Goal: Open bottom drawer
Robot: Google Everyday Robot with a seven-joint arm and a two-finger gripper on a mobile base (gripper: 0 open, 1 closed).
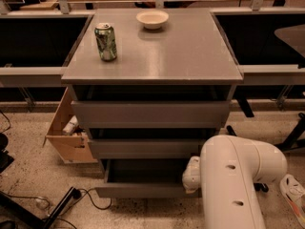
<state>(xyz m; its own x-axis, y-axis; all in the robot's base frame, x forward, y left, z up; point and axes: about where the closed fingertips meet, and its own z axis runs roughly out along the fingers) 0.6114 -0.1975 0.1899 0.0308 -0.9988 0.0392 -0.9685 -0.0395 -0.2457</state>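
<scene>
The bottom drawer is the lowest of three grey handleless drawers in the cabinet. It stands pulled out a little, and the dark inside of its tray shows above the front panel. My white arm reaches down at the cabinet's lower right. The gripper is at the right end of the bottom drawer, mostly hidden behind the arm and wrist.
Two wider grey drawer fronts sit above. On the cabinet top stand a green can and a white bowl. A tan cardboard box leans at the left. Cables lie on the floor.
</scene>
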